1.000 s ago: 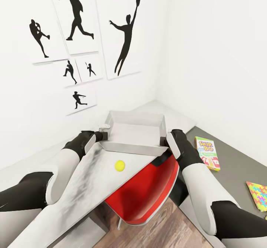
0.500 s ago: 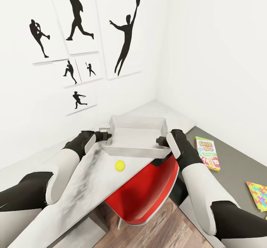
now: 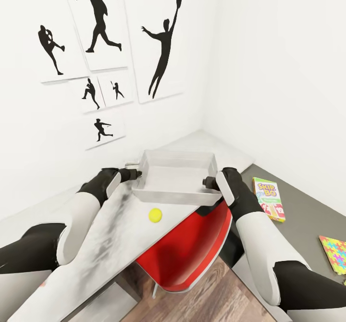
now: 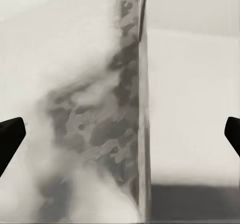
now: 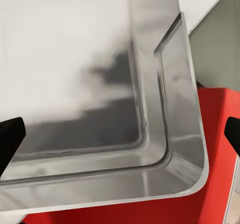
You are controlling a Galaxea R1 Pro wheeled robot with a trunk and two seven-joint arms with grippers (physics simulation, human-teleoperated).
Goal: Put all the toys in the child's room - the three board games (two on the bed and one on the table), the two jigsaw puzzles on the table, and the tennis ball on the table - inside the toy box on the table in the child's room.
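**Desk:** What do you count around the toy box (image 3: 175,178) right now?

**Me:** One toy box, light grey, empty as far as I can see into it, sitting on the table (image 3: 103,245) towards the end farthest from me. One tennis ball (image 3: 155,215) lies on the table top just in front of the box, apart from it. One board game (image 3: 268,198), the one with the yellow and green lid, lies flat on the dark grey part of the table to the right of the box. One jigsaw puzzle (image 3: 335,254) lies on the same dark section, further from the box, cut off by the edge of my head view. One red chair (image 3: 190,247) sits below the box, tucked under the table edge.

**Desk:** And your two grippers?

**Me:** My left gripper (image 3: 136,173) is at the box's left end wall and my right gripper (image 3: 207,182) at its right end wall. In both wrist views the fingertips (image 5: 11,136) show wide apart at the picture edges, with the box wall or rim (image 5: 192,149) between them, so both are spread open. Whether either is actually touching the box, I cannot tell.

**Desk:** Anything behind the box?

**Me:** Six silhouette posters (image 3: 162,48) of ball players on the wall.
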